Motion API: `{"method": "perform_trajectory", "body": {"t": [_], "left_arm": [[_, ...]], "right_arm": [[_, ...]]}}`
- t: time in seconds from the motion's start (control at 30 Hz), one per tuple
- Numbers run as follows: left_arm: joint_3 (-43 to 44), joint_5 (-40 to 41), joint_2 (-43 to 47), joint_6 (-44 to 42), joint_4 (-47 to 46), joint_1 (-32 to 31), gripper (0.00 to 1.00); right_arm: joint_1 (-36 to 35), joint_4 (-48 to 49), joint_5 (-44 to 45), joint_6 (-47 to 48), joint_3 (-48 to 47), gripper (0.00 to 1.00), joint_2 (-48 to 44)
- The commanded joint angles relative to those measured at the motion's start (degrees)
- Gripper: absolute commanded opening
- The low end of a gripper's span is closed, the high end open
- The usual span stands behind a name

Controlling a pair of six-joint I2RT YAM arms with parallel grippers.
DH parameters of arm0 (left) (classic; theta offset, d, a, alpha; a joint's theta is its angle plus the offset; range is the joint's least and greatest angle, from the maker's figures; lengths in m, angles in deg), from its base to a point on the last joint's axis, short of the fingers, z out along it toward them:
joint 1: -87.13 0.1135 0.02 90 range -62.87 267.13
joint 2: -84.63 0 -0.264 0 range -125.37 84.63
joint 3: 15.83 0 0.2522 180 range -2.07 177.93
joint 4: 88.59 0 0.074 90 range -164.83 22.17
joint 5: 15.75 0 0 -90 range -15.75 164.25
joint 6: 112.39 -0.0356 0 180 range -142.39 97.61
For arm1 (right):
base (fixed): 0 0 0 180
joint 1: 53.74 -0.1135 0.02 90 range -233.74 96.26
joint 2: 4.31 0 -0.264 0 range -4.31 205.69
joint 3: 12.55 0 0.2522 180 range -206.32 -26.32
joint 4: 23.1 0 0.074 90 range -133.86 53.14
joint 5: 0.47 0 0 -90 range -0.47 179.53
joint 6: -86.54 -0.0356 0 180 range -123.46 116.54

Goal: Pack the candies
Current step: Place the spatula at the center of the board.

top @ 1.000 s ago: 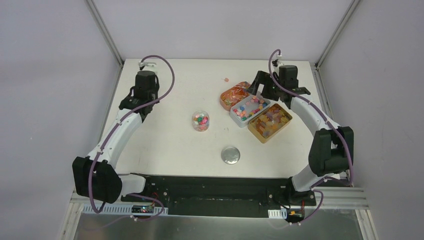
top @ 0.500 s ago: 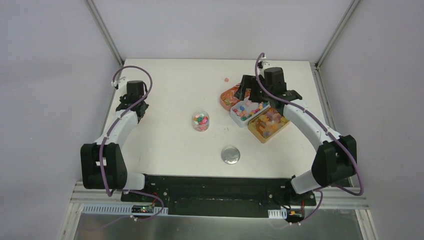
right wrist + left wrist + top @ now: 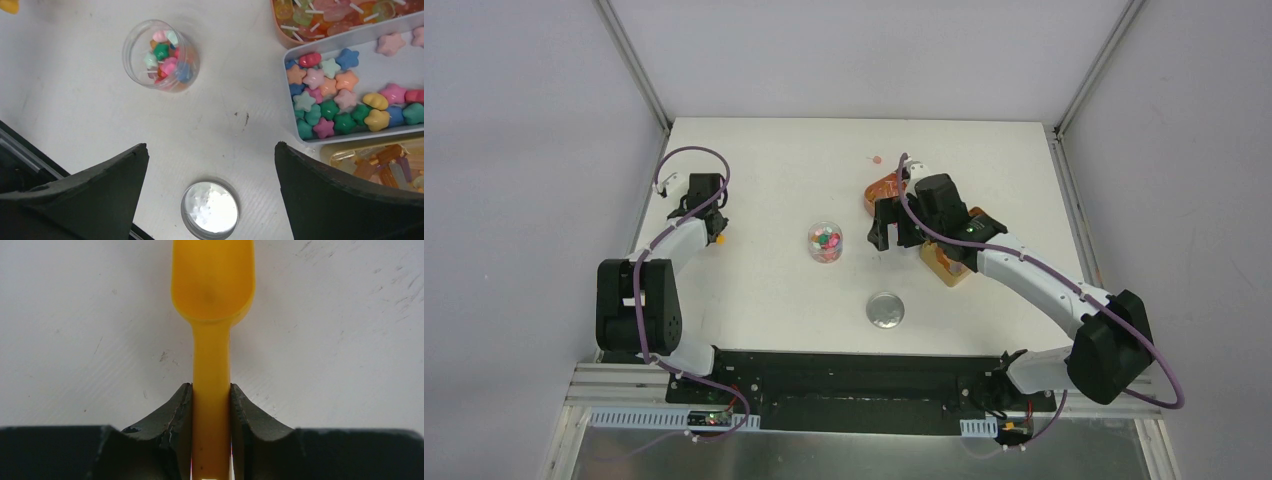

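The candies lie in trays at the right: pastel star candies [image 3: 345, 85] in a white tray [image 3: 350, 50], lollipop sweets [image 3: 340, 12] in an orange tray [image 3: 882, 190], amber gummies [image 3: 385, 167] in a tan tray [image 3: 946, 268]. A clear jar [image 3: 826, 242] [image 3: 161, 55] at mid-table holds several mixed candies. My right gripper [image 3: 892, 232] [image 3: 210, 150] hangs open between jar and trays, nothing in it. At the table's left edge my left gripper [image 3: 712, 222] [image 3: 211, 400] is shut on the handle of a yellow scoop [image 3: 212, 280], whose bowl looks empty.
A round silver lid [image 3: 885, 311] [image 3: 209, 210] lies on the table near the front, below my right gripper. One stray pink candy [image 3: 876, 159] sits at the back. My right arm covers the white tray in the top view.
My right arm swung left from over the trays to beside the jar, still open. My left arm came down at the table's left edge with the scoop.
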Motion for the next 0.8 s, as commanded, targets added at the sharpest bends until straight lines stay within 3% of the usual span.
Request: {"method": "perform_trajectory", "body": {"t": [0.0, 0.17, 0.43, 0.77], "left_arm": [[-1.26, -1.07, -0.61, 4.2, -2.45, 0.06, 0.16], [-1.11, -1.06, 0.0, 4.33, -2.03, 0.06, 0.3], [2.45, -4.77, 9.13, -1.8, -1.62, 0.08, 0.79], [-0.74, -24.36, 23.64, -12.14, -2.23, 0.06, 0.99]], "right_arm": [[-0.25, 1.2, 2.75, 2.31, 0.24, 1.0, 0.64], [-1.14, 0.86, 5.84, 1.42, 1.62, 1.0, -0.21], [-4.06, -0.04, 5.46, -1.4, 5.14, 0.9, -1.91], [-11.77, 0.62, 7.61, -8.74, 10.75, 0.57, -2.23]]}}
